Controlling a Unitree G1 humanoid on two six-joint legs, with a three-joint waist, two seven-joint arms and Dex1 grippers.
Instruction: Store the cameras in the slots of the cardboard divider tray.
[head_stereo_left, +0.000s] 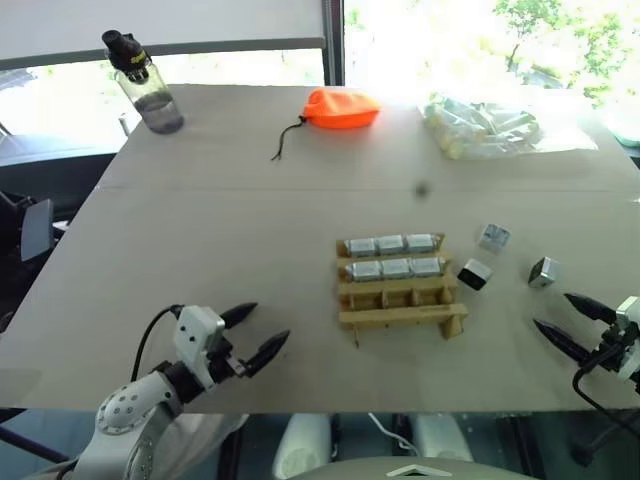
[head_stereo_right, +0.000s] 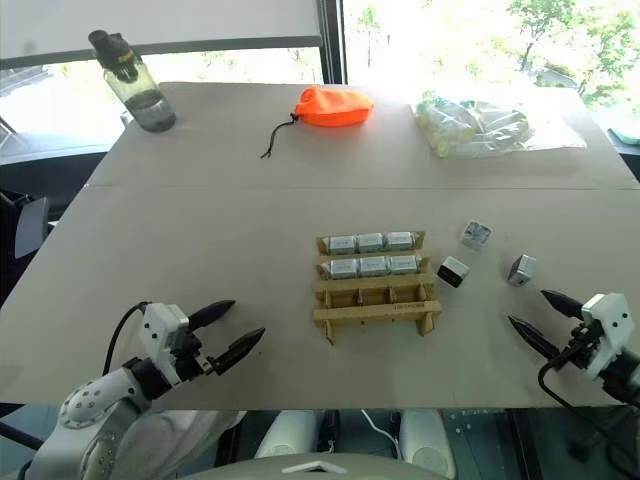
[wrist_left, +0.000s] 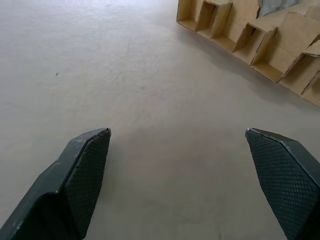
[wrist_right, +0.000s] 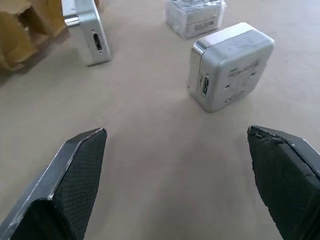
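Right gripper (head_stereo_right: 543, 318): two black tapered fingers with cross-hatched pads (wrist_right: 75, 175), spread wide and empty, low over the table's near right corner and aimed at the loose cameras.

Nearest camera (wrist_right: 227, 65): small boxy block, silver-grey shell with rounded corners and a side port, standing on the bare table just ahead of that gripper. Likely risk: the smooth metal shell slips or twists between the pads if caught on a corner; a finger landing on top would push it away.

Second camera (head_stereo_right: 453, 271): same build, black face showing, close beside the tray's right end.

Third camera (head_stereo_right: 475, 234): same build, apart, farther back.

Cardboard divider tray (head_stereo_right: 375, 300): tan corrugated card, thin raised strips forming three rows of three slots. Six cameras (head_stereo_right: 371, 254) fill the two far rows; the near row stands empty. Risk: the light, unanchored rack may slide or tip if a camera is pressed in crooked, and the strips could bend.

Left gripper (head_stereo_left: 253, 333): fingers likewise wide apart, holding nothing, near the front left edge, well apart from the tray.

Table (head_stereo_left: 220, 230): matte pale-beige top, smooth.
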